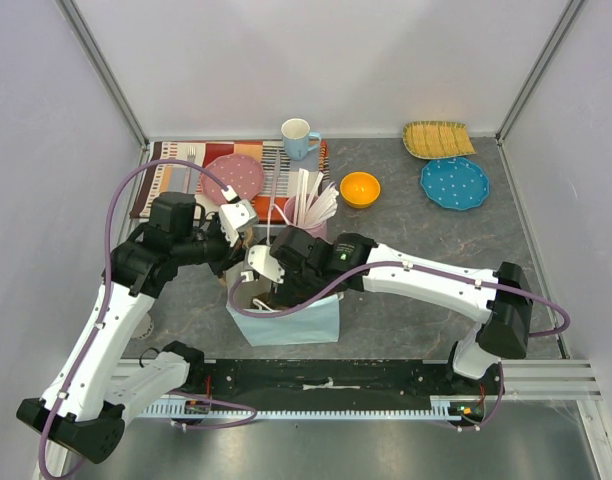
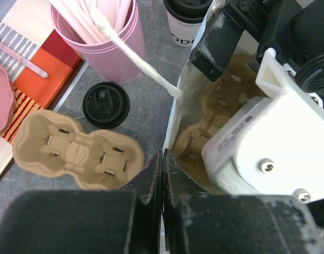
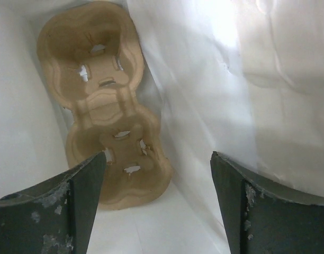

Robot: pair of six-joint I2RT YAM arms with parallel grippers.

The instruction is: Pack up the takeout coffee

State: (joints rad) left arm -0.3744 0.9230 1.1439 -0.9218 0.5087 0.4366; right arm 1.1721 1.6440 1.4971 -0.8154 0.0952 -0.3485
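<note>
Coffee cup (image 2: 186,24) stands lidded on the worktop (image 2: 146,121), ahead of the left pincer (image 2: 162,177), which clamps the bag (image 2: 172,121) by its rim to hold it open. Inside, the right pincer (image 3: 158,156) hangs spread above a cardboard carrier (image 3: 104,106), likely seating it.

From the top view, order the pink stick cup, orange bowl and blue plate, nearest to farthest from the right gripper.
1. Pink stick cup, just behind the right gripper.
2. Orange bowl, farther back-right.
3. Blue plate, far right.
</note>
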